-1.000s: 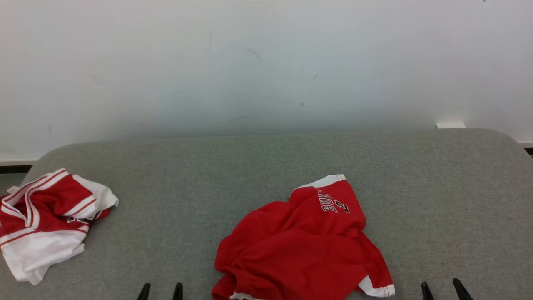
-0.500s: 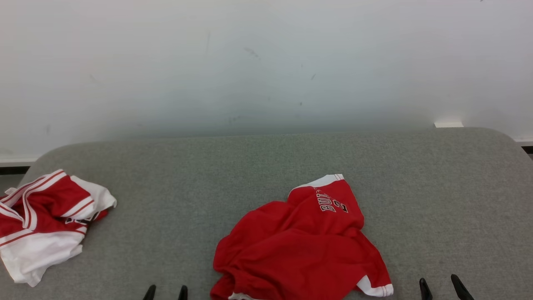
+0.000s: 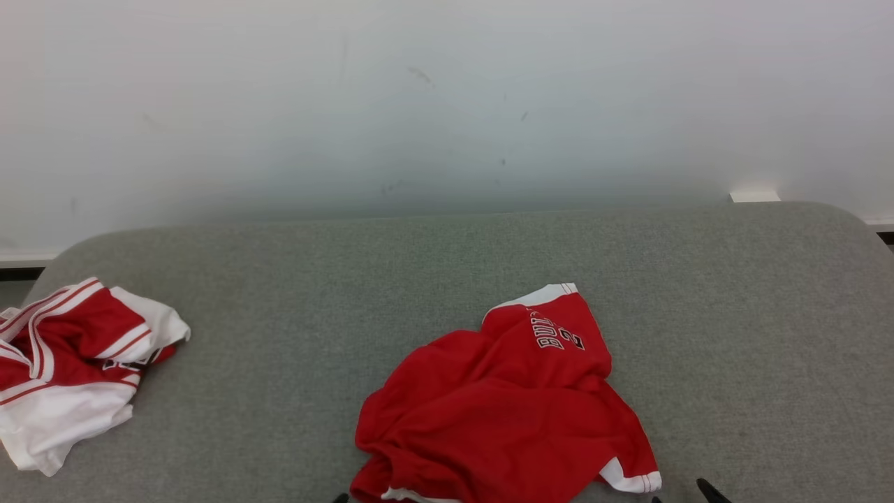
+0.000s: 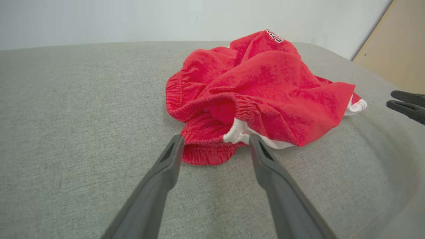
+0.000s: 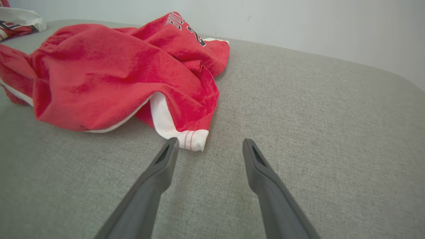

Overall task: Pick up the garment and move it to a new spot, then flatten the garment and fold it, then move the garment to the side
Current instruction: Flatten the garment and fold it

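A crumpled red garment (image 3: 510,405) with white trim and black lettering lies on the grey padded table (image 3: 447,265), near the front middle. In the left wrist view my left gripper (image 4: 216,137) stands open just short of the garment's (image 4: 262,86) elastic waistband edge, fingertips either side of it. In the right wrist view my right gripper (image 5: 210,141) is open too, its left fingertip beside the white-trimmed corner of the garment (image 5: 109,69). The head view catches the right gripper (image 3: 681,494) at the bottom edge. Nothing is held.
A second crumpled garment (image 3: 70,377), red and white striped, lies at the table's left edge. A white wall (image 3: 447,105) rises behind the table. The right gripper's dark fingers (image 4: 406,104) enter the left wrist view from the right.
Both grippers have closed in on the red garment from either side, sinking toward the head view's bottom edge. The head camera has shifted slightly. The garments have not moved.
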Robot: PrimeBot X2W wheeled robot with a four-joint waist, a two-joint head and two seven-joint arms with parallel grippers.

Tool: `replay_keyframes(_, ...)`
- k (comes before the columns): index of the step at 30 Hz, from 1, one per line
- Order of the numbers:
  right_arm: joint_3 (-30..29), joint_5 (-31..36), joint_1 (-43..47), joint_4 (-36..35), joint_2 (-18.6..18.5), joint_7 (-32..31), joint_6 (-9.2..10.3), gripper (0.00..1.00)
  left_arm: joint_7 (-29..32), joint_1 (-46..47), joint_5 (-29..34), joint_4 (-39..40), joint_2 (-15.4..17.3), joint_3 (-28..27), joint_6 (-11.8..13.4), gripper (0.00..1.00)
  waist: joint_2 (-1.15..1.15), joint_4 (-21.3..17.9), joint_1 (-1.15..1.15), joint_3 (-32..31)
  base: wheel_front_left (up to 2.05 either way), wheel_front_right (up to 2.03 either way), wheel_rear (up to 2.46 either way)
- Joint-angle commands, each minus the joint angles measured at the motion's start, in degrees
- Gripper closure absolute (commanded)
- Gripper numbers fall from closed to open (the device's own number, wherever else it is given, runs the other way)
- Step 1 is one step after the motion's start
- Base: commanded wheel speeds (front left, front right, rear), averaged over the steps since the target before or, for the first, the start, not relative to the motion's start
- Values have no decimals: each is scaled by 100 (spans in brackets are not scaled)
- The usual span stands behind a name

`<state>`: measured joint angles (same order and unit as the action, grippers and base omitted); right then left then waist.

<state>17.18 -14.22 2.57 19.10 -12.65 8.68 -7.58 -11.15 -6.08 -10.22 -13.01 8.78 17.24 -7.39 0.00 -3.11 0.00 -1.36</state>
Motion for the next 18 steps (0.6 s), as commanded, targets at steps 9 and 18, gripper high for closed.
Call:
replay_keyframes(9,894,-516,-784,573,-222,-280,17,0,433,485,-561,-18,535,826,-8,0,0,131,0,271,0,0,0)
replay_keyframes(18,1151,-629,-1180,978,-164,-51,17,0,427,894,-708,-126,568,1176,-9,0,0,167,0,447,0,0,0)
